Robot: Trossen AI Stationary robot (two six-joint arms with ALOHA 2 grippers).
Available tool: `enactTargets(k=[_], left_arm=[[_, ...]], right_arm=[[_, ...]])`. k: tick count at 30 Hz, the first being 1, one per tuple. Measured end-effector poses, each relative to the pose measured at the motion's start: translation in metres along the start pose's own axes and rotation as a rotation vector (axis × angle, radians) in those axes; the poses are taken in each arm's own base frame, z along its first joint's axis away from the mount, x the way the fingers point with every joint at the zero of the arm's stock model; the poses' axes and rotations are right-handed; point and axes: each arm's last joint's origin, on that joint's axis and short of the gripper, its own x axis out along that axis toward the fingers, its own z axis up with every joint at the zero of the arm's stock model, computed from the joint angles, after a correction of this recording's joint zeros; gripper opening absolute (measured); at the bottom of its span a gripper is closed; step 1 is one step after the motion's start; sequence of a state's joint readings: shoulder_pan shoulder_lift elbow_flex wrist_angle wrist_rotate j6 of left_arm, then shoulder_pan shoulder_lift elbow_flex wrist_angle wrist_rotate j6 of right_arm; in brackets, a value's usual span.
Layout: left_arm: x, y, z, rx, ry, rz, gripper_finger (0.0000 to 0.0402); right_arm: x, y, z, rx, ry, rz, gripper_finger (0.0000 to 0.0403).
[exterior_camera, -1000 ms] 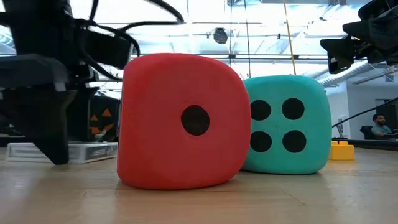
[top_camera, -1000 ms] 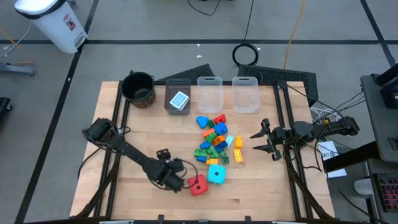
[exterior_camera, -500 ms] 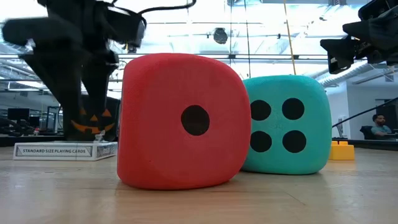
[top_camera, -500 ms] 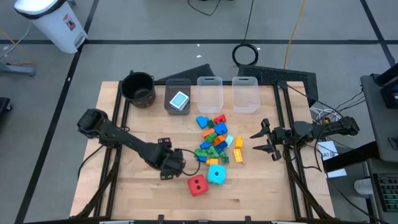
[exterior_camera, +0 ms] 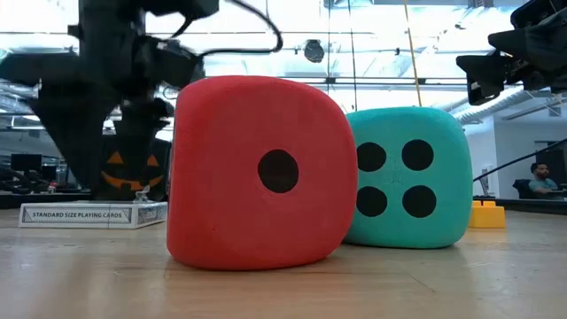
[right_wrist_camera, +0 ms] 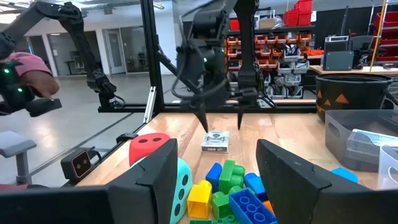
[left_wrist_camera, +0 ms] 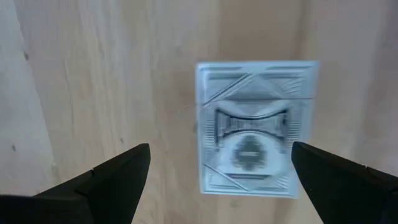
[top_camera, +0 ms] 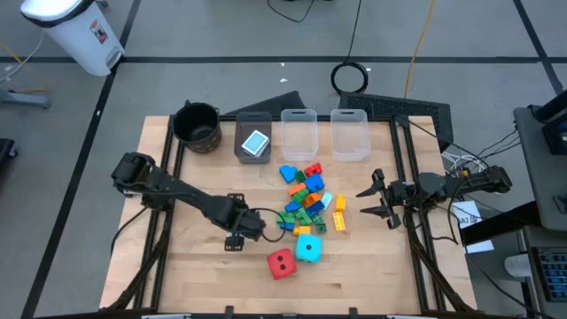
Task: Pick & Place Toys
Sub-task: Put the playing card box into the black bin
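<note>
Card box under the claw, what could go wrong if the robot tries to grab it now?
1. The card box lies flat on the table and off-centre under the open left gripper. One finger looks to be over the box's edge, so it might land on the box or shove it.
2. The red cube sits close by, so a pushed box or the arm could bump it.

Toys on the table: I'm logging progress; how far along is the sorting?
Done: one card pack lies in the grey bin. In hand: nothing; the open left tool hovers over a second card pack. Left: the brick pile, red cube, cyan cube. The open right tool waits at the right edge of the table.
</note>
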State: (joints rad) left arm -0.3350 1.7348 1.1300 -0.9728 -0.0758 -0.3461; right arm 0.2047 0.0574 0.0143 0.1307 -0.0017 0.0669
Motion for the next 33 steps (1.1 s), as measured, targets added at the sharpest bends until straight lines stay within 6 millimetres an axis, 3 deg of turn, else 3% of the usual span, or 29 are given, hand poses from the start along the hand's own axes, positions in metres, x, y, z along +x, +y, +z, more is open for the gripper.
enactTargets(k=[4,10,19,24,33], left_arm=[[0.016,0.001,-0.005,-0.063,0.005,-0.061,0.0395],[0.019,-0.005,-0.009,-0.060,0.003,-0.091,0.0395],[-0.005,-0.004,-0.016,-0.100,-0.072,-0.127,0.0395],[-0.008,-0.012,-0.017,-0.114,-0.107,-0.135,0.0395],[0.012,-0.026,-0.025,-0.115,-0.119,-0.076,0.0395]], right_arm=[[0.000,0.000,0.000,0.000,0.000,0.000,0.0187],[0.000,0.000,0.000,0.000,0.000,0.000,0.0187],[0.000,0.000,0.000,0.000,0.000,0.000,0.0188],[0.000,0.000,0.000,0.000,-0.001,0.000,0.0188],[0.000,0.000,0.000,0.000,-0.001,0.000,0.0187]])
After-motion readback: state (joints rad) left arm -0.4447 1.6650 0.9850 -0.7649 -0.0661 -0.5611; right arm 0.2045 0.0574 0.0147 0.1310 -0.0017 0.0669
